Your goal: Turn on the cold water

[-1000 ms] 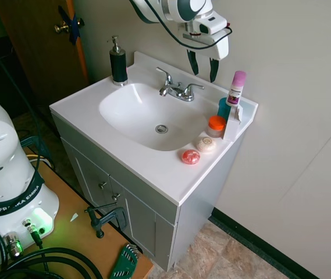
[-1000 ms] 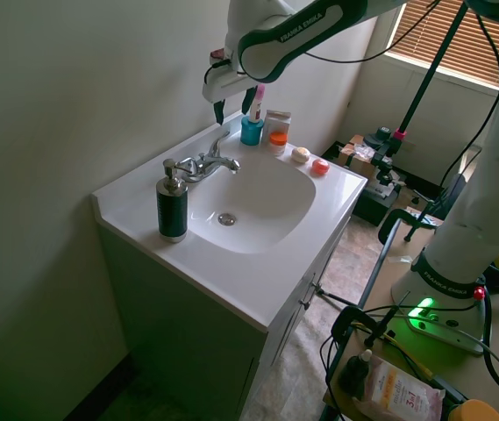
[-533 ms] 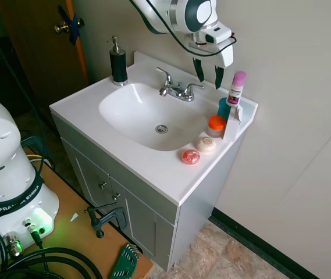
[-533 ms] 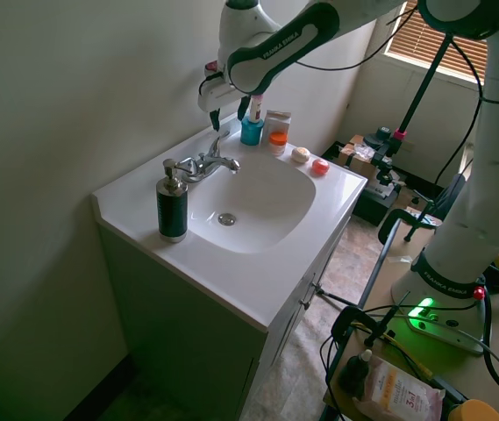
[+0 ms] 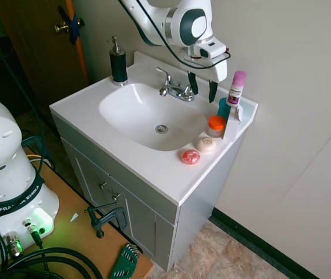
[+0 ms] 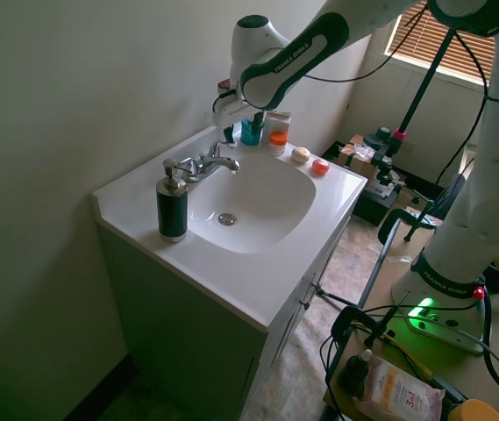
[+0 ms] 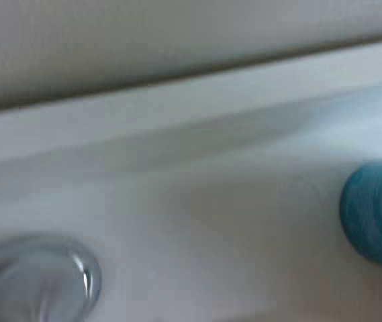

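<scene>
Vanity (image 5: pixel 153 174): grey cabinet with a white top, set against the wall.
Sink (image 5: pixel 124 113): oval basin sunk in the top, drain (image 5: pixel 162 128) at its middle; looks dry, no stream to be seen.
Arm (image 5: pixel 171 20): white, reaching over the back of the top, wrist pointing down.
Gripper (image 5: pixel 202 86): two dark fingers spread apart, holding nothing, tips hanging low by the faucet's handle on the cup side; touching or just clear, cannot tell.
Faucet (image 5: pixel 175 88): chrome, at the back rim of the basin, short spout over the bowl, a lever handle on each side; in the wrist view a blurred chrome round (image 7: pixel 39 282) on the white top.
Soap bottle (image 5: pixel 117 63): black with a metal pump, upright at the back corner, well apart from the faucet.
White box (image 5: pixel 233 119): upright at the other back corner.
Tube (image 5: pixel 235 87): white with a pink cap, standing beside the box.
Cup (image 5: pixel 224 108): teal, between faucet and box; a teal blur (image 7: pixel 378 211) in the wrist view.
Orange-lidded jar (image 5: pixel 216 125): just in front of the cup.
White puck (image 5: pixel 206 144): beside the jar, nearer the front.
Red puck (image 5: pixel 191 156): next to the white one, nearest the front edge.
</scene>
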You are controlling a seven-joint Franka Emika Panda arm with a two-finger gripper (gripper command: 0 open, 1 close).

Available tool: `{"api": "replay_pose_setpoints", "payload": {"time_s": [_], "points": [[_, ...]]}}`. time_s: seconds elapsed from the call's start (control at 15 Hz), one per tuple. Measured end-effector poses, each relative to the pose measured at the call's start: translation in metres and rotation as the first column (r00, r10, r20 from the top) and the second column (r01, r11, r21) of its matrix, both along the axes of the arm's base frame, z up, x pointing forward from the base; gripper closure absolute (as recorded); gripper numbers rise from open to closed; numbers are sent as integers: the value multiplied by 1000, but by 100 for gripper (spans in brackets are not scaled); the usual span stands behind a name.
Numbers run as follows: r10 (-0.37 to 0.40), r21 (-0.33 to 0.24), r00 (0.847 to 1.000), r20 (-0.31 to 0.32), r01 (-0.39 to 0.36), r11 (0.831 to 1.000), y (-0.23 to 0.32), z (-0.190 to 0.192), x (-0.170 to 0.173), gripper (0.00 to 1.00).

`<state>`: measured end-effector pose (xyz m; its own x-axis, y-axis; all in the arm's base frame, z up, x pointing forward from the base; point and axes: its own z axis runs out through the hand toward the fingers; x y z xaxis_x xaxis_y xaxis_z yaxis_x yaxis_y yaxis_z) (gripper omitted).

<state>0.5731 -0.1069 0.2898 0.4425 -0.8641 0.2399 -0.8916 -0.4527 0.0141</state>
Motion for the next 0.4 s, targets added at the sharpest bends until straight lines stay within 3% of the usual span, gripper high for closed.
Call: {"api": "replay_pose_setpoints", "payload": {"time_s": [0.2, 0.4], "points": [[22, 45, 1000, -17, -21, 999, 9, 9, -46, 0], [64, 130, 997, -37, -58, 990, 19, 34, -78, 0]]}}
